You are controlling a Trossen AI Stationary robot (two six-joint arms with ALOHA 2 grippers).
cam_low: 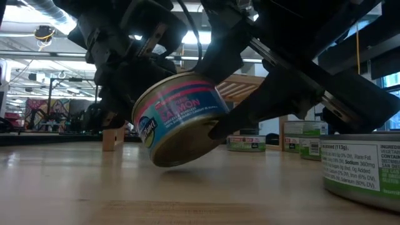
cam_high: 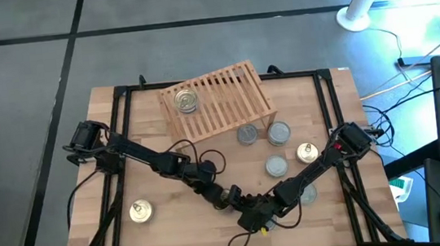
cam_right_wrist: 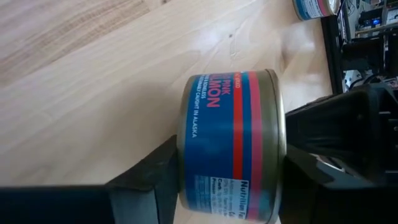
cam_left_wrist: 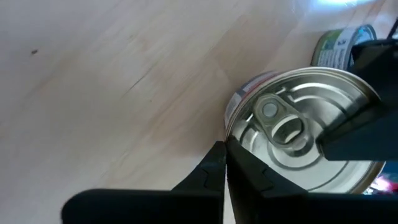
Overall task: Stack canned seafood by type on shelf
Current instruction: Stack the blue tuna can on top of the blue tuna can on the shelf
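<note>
A blue and red salmon tin (cam_low: 181, 119) with a silver pull-tab top (cam_left_wrist: 298, 130) sits tilted near the table's front middle, between both grippers. My right gripper (cam_right_wrist: 230, 180) is shut on it. My left gripper (cam_left_wrist: 225, 163) is shut, and its tips are at the tin's top rim. In the high view both grippers (cam_high: 243, 201) (cam_high: 265, 210) meet over the tin and hide it. The slatted wooden shelf (cam_high: 222, 100) stands at the table's far middle, with a gold-topped tin (cam_high: 186, 100) resting on its left end. My left gripper touches the rim of the tin's top (cam_left_wrist: 231, 142) with the tips of its shut fingers, slanting down from the table's left. My right gripper pinches the tin across its two flat ends, one finger (cam_right_wrist: 149, 183) on the bottom and the other (cam_left_wrist: 357, 127) lying over the top. The fingers slant down from the table's right. The tin is tilted, with its lower edge (cam_low: 169, 164) at or just above the table.
Several loose tins stand between the shelf and my right arm, among them silver-topped ones (cam_high: 247, 134) (cam_high: 279, 133) (cam_high: 276, 165) and a gold one (cam_high: 307, 152). Another gold tin (cam_high: 140, 211) sits at the near left. A green-labelled tin (cam_low: 362, 169) stands close to the right.
</note>
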